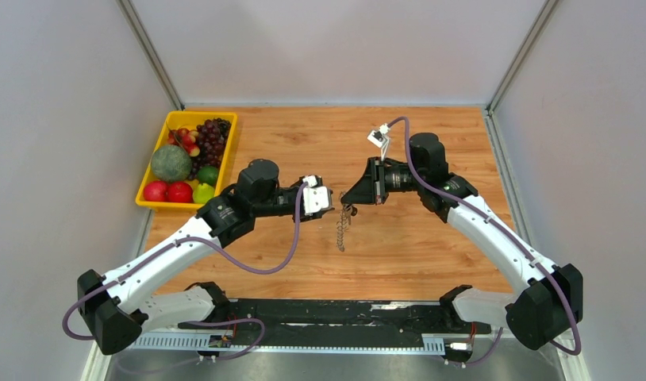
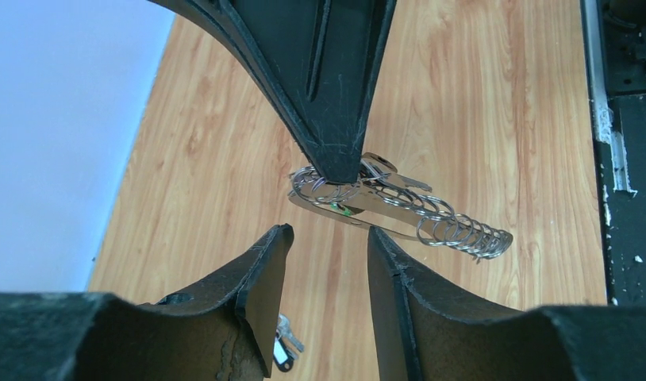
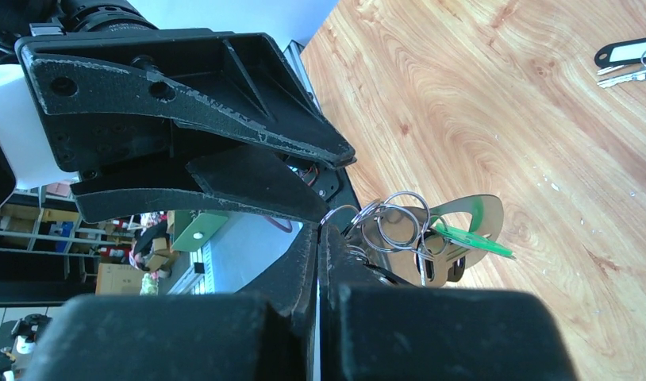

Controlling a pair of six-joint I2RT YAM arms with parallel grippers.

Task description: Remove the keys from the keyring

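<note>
The left arm (image 1: 169, 254) stretches in from the lower left of the top view and the right arm (image 1: 494, 230) from the lower right, both bent at the elbow. Their grippers face each other nearly tip to tip at the centre. The left gripper (image 1: 328, 202) has its fingers (image 2: 256, 270) apart with a bare gap between them. The right gripper (image 1: 349, 198) is pinched tight on the keyring (image 1: 346, 216)

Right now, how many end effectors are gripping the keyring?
1. The right end effector, over the middle of the table, is shut on the keyring. The left end effector faces it, open, gripping nothing.
</note>
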